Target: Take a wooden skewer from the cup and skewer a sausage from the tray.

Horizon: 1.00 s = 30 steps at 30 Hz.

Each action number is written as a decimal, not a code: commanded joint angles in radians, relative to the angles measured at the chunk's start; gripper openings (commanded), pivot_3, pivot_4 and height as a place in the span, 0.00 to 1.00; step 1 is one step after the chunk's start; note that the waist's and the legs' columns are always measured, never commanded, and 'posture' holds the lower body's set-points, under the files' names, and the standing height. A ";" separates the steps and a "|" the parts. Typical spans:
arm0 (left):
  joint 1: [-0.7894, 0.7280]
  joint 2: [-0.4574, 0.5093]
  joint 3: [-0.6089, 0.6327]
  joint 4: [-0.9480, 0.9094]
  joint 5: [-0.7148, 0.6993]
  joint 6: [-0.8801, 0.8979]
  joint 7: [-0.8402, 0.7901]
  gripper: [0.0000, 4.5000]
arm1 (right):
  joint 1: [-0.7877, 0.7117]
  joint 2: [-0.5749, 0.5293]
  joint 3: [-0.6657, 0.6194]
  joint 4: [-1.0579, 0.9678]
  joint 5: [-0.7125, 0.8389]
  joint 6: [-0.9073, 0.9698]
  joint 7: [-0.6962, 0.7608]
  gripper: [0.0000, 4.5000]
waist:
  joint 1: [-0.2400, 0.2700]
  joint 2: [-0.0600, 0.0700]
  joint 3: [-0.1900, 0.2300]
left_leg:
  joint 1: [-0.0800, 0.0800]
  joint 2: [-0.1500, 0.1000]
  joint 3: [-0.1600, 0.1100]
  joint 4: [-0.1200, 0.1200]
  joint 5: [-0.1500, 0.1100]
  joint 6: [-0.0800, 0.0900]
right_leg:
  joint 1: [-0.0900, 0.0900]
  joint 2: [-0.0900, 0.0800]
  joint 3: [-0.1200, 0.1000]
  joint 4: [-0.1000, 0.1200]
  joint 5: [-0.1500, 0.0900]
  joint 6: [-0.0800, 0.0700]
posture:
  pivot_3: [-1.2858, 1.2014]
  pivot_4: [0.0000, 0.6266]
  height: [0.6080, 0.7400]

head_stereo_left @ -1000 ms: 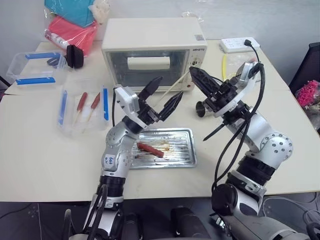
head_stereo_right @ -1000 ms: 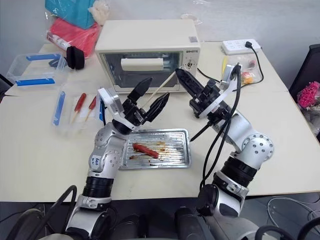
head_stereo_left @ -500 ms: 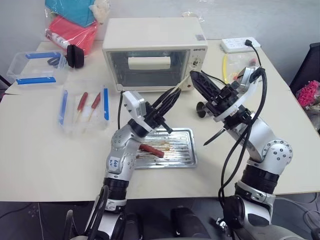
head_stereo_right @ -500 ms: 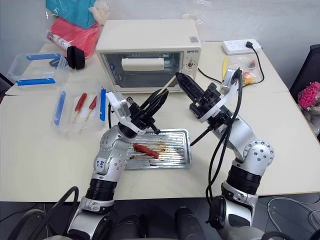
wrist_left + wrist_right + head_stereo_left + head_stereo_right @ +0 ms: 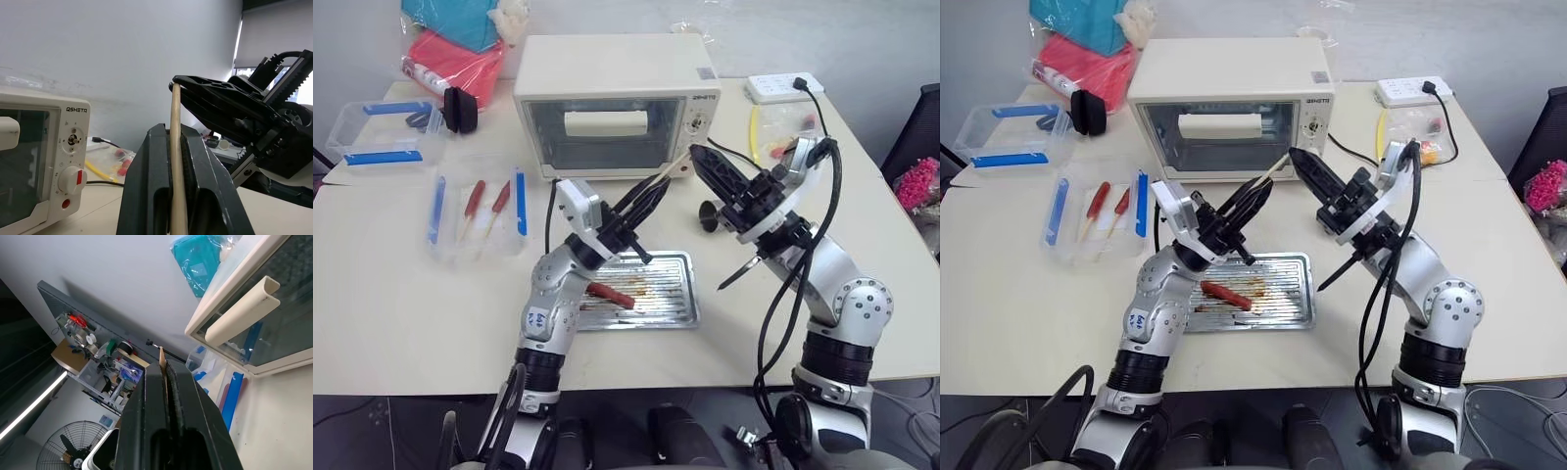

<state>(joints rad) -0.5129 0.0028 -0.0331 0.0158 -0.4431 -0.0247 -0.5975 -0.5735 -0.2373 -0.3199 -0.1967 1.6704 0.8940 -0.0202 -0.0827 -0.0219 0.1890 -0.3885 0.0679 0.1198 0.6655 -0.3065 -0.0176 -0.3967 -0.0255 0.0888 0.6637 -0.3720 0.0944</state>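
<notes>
1. The left gripper hangs above the tray, its 2 black fingers clamped flat on the wooden skewer; the left wrist view shows the stick pinched between the pads.
2. From that grip the skewer slants up toward 2 o'clock, and its far end meets the tip of the right gripper in front of the toaster oven.
3. The right gripper's fingers are pressed together around the skewer's pointed end, which pokes out between them in the right wrist view.
4. The tray lies on the table at 6 o'clock from the oven, under the left gripper.
5. The sausage rests on the tray's ridged bottom, toward its 9 o'clock side, untouched by the skewer.
6. The steel cup stands at 2 o'clock from the tray, partly hidden by the right gripper.
7. A clear plastic box with blue clips holds 2 skewered sausages at 10 o'clock from the tray.
</notes>
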 commanded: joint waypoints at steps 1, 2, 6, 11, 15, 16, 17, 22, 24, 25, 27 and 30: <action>-0.020 0.009 0.043 -0.024 -0.011 -0.015 0.025 0.00 | 0.030 -0.043 0.018 -0.037 0.010 0.007 0.037 0.22 | 0.000 0.000 0.000 | 0.000 0.000 0.000 0.000 0.000 0.000 | 0.000 0.000 0.000 0.000 0.000 0.000 | 0.52 0.24 1.00; -0.019 0.014 0.048 -0.029 -0.014 -0.010 0.024 0.00 | 0.043 -0.063 0.019 -0.036 0.016 0.015 0.051 0.31 | 0.001 0.000 0.000 | 0.000 0.000 0.000 0.000 0.000 0.000 | 0.000 0.000 0.000 0.000 0.000 0.000 | 0.52 0.24 1.00; -0.010 0.050 0.067 -0.045 -0.024 0.008 0.009 0.00 | 0.095 -0.161 0.012 -0.037 -0.002 0.041 0.120 0.61 | 0.004 0.000 0.000 | -0.001 0.000 0.000 0.000 0.000 0.000 | 0.000 0.000 0.000 -0.002 0.000 0.001 | 0.52 0.24 1.00; 0.055 0.182 0.107 -0.117 -0.056 0.061 -0.052 0.00 | 0.229 -0.394 0.004 -0.081 -0.197 0.073 0.344 0.99 | 0.008 0.000 0.000 | -0.001 0.000 0.000 -0.001 0.000 0.001 | 0.001 0.000 0.000 -0.003 0.001 0.001 | 0.52 0.24 1.00; 0.139 0.338 0.195 -0.185 -0.107 0.126 -0.102 0.00 | 0.430 -0.600 0.004 -0.097 -0.480 -0.036 0.623 1.00 | 0.008 0.000 0.000 | 0.000 0.000 0.000 -0.002 0.000 0.001 | 0.001 0.000 0.000 -0.004 0.001 0.001 | 0.52 0.24 1.00; 0.159 0.371 0.215 -0.199 -0.116 0.139 -0.109 0.00 | 0.481 -0.641 0.014 -0.101 -0.564 -0.092 0.691 1.00 | 0.008 0.000 0.000 | 0.000 0.000 0.000 -0.002 0.000 0.001 | 0.001 0.000 0.000 -0.004 0.001 0.001 | 0.52 0.24 1.00; 0.173 0.394 0.229 -0.210 -0.121 0.148 -0.114 0.00 | 0.518 -0.672 0.025 -0.108 -0.624 -0.132 0.747 1.00 | 0.007 0.000 0.000 | 0.001 0.000 -0.001 -0.002 0.000 0.001 | 0.002 0.000 0.000 -0.004 0.001 0.001 | 0.52 0.24 1.00; 0.288 0.525 0.308 -0.270 -0.132 0.189 -0.166 0.00 | 0.686 -0.801 0.113 -0.179 -0.953 -0.404 0.995 1.00 | 0.009 0.000 0.000 | 0.003 -0.001 -0.001 -0.001 0.000 0.001 | 0.005 0.000 0.000 -0.005 0.002 0.003 | 0.52 0.24 1.00; 0.363 0.586 0.339 -0.278 -0.121 0.179 -0.218 0.00 | 0.683 -0.810 0.142 -0.202 -1.027 -0.480 1.036 1.00 | 0.003 0.000 0.000 | 0.003 0.000 -0.001 -0.002 0.000 0.001 | 0.005 0.000 0.000 -0.006 0.002 0.003 | 0.52 0.24 1.00; 0.398 0.610 0.359 -0.278 -0.127 0.181 -0.237 0.00 | 0.651 -0.796 0.158 -0.208 -1.032 -0.473 1.025 1.00 | -0.001 -0.001 0.000 | 0.003 0.000 -0.001 -0.003 0.000 0.001 | 0.005 0.000 0.000 -0.006 0.002 0.003 | 0.52 0.24 1.00; 0.451 0.632 0.398 -0.268 -0.145 0.190 -0.251 0.00 | 0.548 -0.757 0.203 -0.226 -1.023 -0.424 0.986 1.00 | -0.002 -0.001 0.000 | 0.004 0.000 0.000 -0.002 0.000 0.000 | 0.005 0.000 0.000 -0.005 0.002 0.003 | 0.52 0.24 1.00; 0.509 0.628 0.461 -0.257 -0.182 0.221 -0.232 0.00 | 0.333 -0.665 0.334 -0.254 -1.041 -0.309 0.909 1.00 | -0.003 -0.003 0.001 | 0.005 0.000 0.000 -0.002 0.000 0.000 | 0.005 0.000 0.000 -0.005 0.002 0.002 | 0.52 0.24 1.00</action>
<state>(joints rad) -0.0145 0.6313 0.3789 -0.2241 -0.5887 0.1878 -0.8412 -0.1860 -0.9303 -0.0350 -0.4019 0.6359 0.5404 0.9244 -0.0860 -0.0247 0.1902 -0.3837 0.0684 0.1190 0.6639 -0.3061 -0.0176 -0.3916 -0.0255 0.0885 0.6595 -0.3697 0.0959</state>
